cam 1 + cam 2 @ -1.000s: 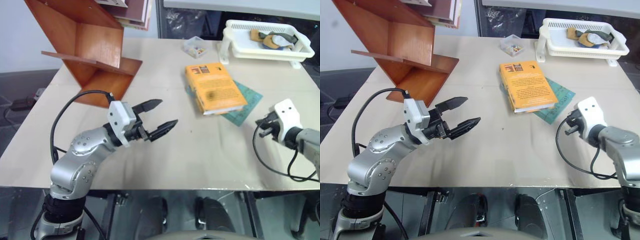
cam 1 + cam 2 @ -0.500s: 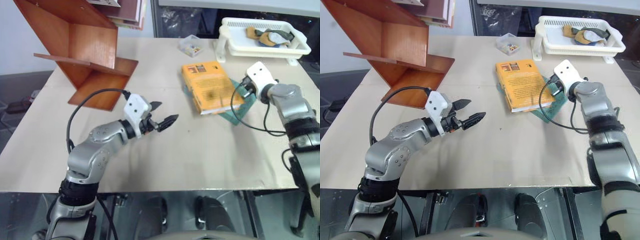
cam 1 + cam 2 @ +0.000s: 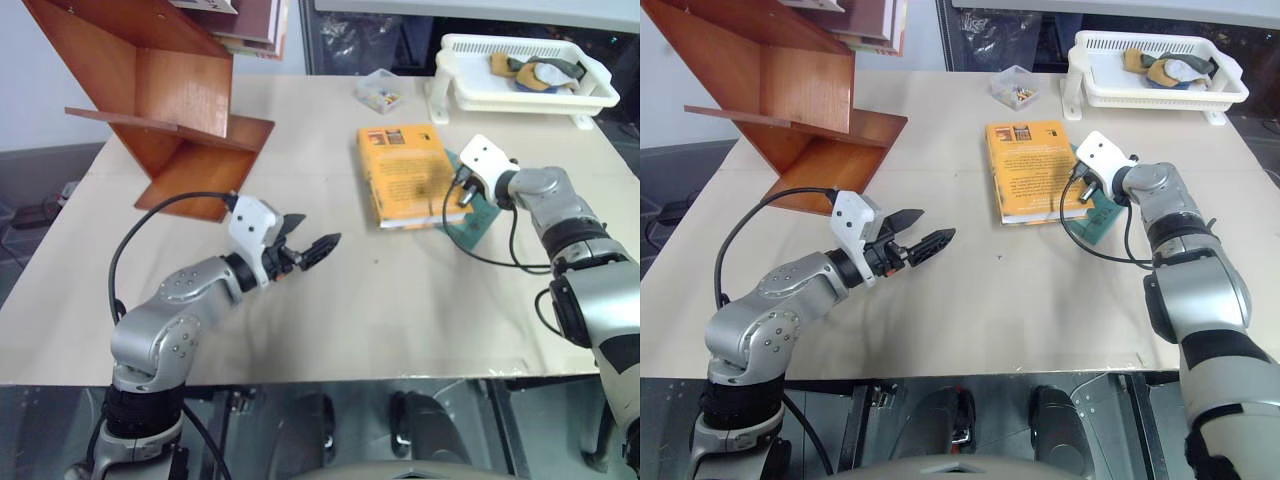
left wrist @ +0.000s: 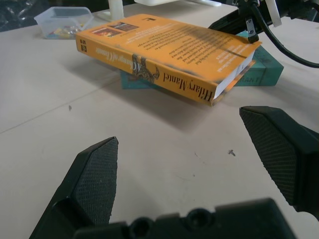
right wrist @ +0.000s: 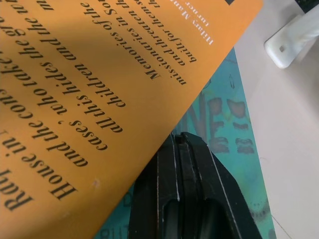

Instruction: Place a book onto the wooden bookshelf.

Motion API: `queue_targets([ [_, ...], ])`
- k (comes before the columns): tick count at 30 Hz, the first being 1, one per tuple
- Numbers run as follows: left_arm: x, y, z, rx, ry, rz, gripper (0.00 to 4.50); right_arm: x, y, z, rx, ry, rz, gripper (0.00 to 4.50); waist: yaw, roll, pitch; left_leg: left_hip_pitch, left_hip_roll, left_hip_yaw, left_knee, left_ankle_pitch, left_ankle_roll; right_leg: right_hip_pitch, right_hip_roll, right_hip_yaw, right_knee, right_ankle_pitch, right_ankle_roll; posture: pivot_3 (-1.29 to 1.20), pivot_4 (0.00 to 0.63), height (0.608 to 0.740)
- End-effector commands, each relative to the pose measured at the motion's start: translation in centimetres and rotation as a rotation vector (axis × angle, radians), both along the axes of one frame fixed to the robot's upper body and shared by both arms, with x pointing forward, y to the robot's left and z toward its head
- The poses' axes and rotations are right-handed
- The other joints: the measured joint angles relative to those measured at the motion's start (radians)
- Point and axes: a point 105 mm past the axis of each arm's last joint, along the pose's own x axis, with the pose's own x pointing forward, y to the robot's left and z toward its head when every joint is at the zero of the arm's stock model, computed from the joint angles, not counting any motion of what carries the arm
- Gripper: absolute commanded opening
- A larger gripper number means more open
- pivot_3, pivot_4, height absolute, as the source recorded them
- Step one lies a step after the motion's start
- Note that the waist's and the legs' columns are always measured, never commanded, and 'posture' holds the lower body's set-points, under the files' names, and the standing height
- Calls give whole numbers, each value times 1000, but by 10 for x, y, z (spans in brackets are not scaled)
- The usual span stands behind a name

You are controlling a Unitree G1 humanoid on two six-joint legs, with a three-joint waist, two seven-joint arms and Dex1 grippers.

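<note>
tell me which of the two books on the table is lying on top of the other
The thick orange-yellow paperback book is on top. The thin teal-green book lies flat under it, only its corner and edge sticking out beside the right gripper.

- Robot lab or test room, not a home: plain beige work table (image 3: 330, 300) with staged props.
- Far from the table's front edge: slanted reddish-brown wooden bookshelf (image 3: 170, 90), white plastic basket rack (image 3: 520, 85), small clear plastic box (image 3: 382, 92).
- Dark cluttered background behind the table.

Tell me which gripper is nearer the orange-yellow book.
Right. The right gripper, fingers shut, is at the book's right edge, tips slipping under the cover above the teal book. The left gripper hangs open over bare table, well apart.
</note>
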Motion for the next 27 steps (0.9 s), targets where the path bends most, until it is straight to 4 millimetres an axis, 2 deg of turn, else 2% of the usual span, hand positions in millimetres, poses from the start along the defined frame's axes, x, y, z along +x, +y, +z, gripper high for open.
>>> queue_targets([
  [1,1,-2,11,-20,-17,-6,4500,3,-10,22,16,-77,-24,85,0,0,0,0,0,0,0,0,0,0,0,0,1,0,0,0,150,740],
  [7,16,-2,6,-76,89,-12,4500,-8,-31,46,43,-139,2,85,5,0,0,0,-1,0,0,0,0,0,0,0,1,0,0,0,150,740],
  [8,23,-4,9,-105,101,-14,4500,-16,-36,54,67,-180,5,624,4,0,0,0,-1,-1,0,0,0,0,0,0,0,0,0,0,150,740],
  [9,27,-5,11,-124,110,-17,4500,-24,-38,60,80,-206,10,834,8,0,0,-1,0,-1,1,0,0,0,0,0,1,0,0,0,150,740],
  [11,40,-7,18,-178,131,-20,4500,-60,-39,67,119,-248,27,1774,22,0,0,-1,0,-2,1,0,0,1,0,-2,0,0,0,0,150,740],
  [14,57,-8,24,-220,157,-34,4500,-126,-9,70,284,-235,116,3167,31,1,0,-2,0,-4,0,0,-1,0,-1,-4,0,0,0,0,150,740],
  [16,71,-12,25,-227,171,-52,4500,-170,13,61,356,-218,144,4098,14,2,0,-2,0,-4,0,0,-1,-1,0,-3,1,0,0,0,150,740],
  [17,77,-14,25,-241,184,-61,4500,-185,22,59,401,-210,134,4311,9,2,1,1,0,-4,1,0,-1,0,1,0,0,-1,2,0,150,740],
  [19,87,-18,22,-229,183,-73,4500,-202,31,58,471,-213,96,4311,23,-2,-2,1,-1,-4,2,1,-1,2,0,-3,1,-3,5,0,150,740],
  [22,98,-29,17,-167,156,-113,4500,-220,41,54,507,-216,45,4311,24,-2,-2,4,0,-9,2,-2,3,5,1,-3,2,-5,1,0,150,740],
  [27,109,-38,14,-120,103,-160,4500,-228,49,54,559,-217,32,4311,27,-3,-1,4,-1,-8,4,-2,4,5,-1,-1,2,-3,-3,0,150,740],
])
